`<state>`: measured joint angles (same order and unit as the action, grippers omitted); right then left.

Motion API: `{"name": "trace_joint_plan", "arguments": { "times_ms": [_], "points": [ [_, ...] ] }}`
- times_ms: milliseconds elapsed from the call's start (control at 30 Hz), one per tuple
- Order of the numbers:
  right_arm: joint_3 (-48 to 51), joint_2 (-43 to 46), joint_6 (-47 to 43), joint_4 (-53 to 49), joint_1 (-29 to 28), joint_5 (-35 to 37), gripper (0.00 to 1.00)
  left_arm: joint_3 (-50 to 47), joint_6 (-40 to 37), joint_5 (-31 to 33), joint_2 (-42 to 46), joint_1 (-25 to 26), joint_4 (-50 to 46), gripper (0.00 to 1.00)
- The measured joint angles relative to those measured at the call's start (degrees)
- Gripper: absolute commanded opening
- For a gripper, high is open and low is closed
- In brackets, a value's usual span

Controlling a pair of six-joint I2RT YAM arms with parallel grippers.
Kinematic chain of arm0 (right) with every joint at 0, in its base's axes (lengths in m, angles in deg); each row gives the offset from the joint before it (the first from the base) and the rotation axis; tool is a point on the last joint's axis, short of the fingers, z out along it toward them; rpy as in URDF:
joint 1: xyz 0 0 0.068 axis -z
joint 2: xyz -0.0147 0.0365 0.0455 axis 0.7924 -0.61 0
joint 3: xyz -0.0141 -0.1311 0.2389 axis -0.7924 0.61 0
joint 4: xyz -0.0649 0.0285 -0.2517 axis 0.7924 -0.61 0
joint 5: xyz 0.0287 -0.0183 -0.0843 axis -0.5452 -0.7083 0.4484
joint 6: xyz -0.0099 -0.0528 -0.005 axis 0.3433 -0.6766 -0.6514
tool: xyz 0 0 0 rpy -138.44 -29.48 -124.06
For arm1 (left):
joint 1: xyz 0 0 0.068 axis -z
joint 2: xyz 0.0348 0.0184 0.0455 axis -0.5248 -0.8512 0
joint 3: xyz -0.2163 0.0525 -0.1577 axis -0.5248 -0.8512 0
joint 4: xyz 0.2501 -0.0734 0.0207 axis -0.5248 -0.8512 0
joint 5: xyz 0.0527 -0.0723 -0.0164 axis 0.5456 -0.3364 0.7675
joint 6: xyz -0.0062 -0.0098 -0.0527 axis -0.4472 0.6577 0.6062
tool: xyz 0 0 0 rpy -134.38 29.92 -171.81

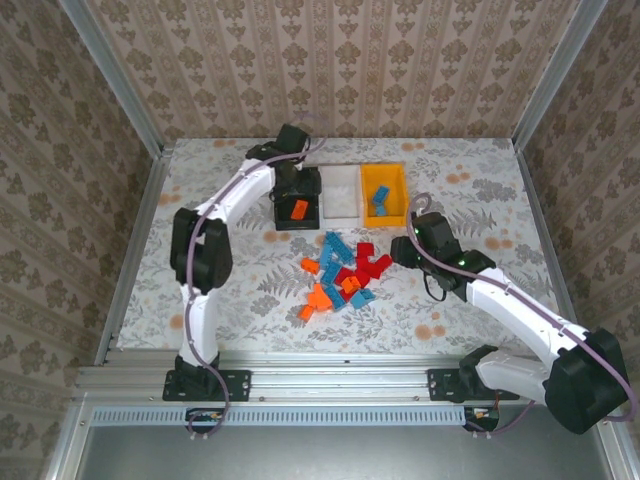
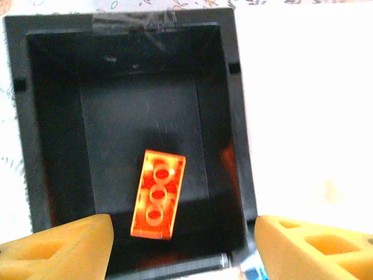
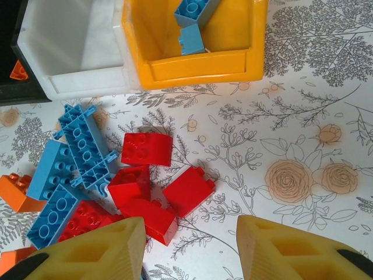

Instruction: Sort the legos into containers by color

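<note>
Right now my left tool [image 1: 297, 190] hangs over the black bin [image 1: 313, 221], the leftmost of three bins standing in a row at the far side of the table [image 1: 470, 180]. Seen from the left wrist, its jaws are spread wide with nothing between them, one yellow finger [image 2: 58, 251] at each lower corner of the view. Below them an orange brick [image 2: 157, 193] lies flat on the bin's floor, studs down and a little askew, nearer the front wall than the back.

The white bin [image 1: 341, 205] touches the black one on its right, and the yellow bin [image 1: 368, 195] comes next. Inside the yellow bin are light blue bricks [image 3: 192, 23], two I think, though the top edge of the right wrist view cuts them off.

My right tool [image 1: 405, 250] hovers low over the table just right of the loose pile [image 1: 342, 275], which lies in front of the bins. Its jaws are also parted and grip nothing; bare flowered table shows between its fingers [image 3: 274, 251]. Just ahead of it and to its left lie several red bricks [image 3: 147, 149] bunched together, some touching. Beyond them a long light blue brick [image 3: 87, 149] lies aslant among other blue ones, and an orange piece [image 3: 17, 192] sits at the left edge. From overhead, more orange bricks [image 1: 320, 298] lie at the near left of the pile
</note>
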<state>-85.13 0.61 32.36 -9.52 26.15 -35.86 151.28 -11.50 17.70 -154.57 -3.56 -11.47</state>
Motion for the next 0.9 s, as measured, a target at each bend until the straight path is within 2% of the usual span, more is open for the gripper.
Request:
{"name": "trace_joint_plan", "arguments": {
  "times_ms": [133, 233, 400, 533, 900],
  "points": [
    [0.6, -0.5, 0.6, 0.3, -0.9, 0.0, 0.47, -16.5, 3.8, -2.4, 13.6, 0.8, 4.9, 0.8],
    [0.9, -1.3, 0.6, 0.4, -1.1, 0.0, 0.47, -28.7, 7.0, -3.1, 20.9, 3.5, 8.4, 0.8],
    [1.2, -2.5, 0.8, 0.8, -1.4, -0.1, 0.49, -40.9, 6.4, -3.0, 23.3, 10.1, 12.2, 0.81],
    [1.3, -2.6, 0.9, 0.8, -1.6, -0.1, 0.5, -45.6, 2.4, -3.3, 23.5, 12.5, 14.1, 0.81],
    [1.6, -2.6, 1.9, 1.7, -1.9, -0.1, 0.5, -46.2, -4.2, -4.3, 20.0, 11.5, 19.5, 0.79]
  ]
}}
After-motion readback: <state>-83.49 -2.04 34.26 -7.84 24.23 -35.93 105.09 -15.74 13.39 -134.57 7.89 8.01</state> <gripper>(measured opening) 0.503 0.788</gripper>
